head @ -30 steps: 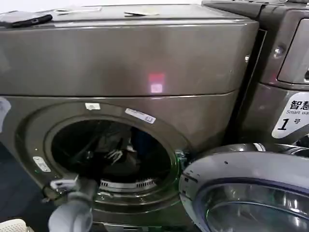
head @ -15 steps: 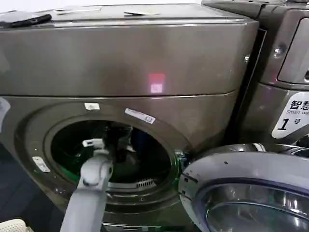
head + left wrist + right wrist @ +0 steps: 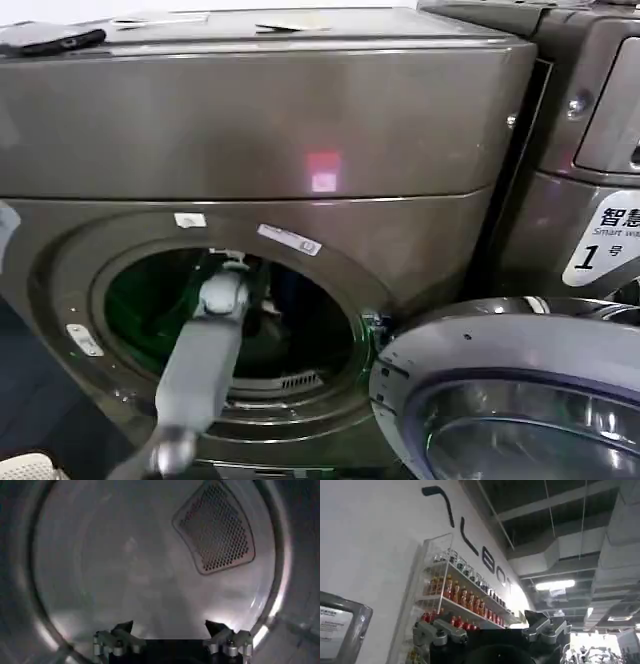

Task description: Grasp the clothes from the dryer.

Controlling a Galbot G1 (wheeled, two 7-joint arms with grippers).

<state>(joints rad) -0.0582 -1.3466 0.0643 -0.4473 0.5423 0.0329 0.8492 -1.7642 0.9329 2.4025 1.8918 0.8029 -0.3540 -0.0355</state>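
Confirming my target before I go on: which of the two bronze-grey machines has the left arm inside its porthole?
The bronze-grey dryer with the small pink-red panel light; the neighbouring machine with the white "1" sticker stands apart at its right.

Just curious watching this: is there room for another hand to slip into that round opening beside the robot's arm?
Yes. The dryer porthole has open space on the door side of the left arm. The opposite side, between arm and rim, is narrower. Inside, the left claw is open, facing bare drum wall.

Right gripper (image 3: 491,624): fingers spread apart, nothing between them — aimed up toward a white wall and the ceiling
Wall shelf (image 3: 465,600): clear rack with rows of small bottles, red and amber
Wall lettering (image 3: 470,545): large dark characters
Ceiling (image 3: 560,535): exposed ducts — several lit lamps (image 3: 555,585)
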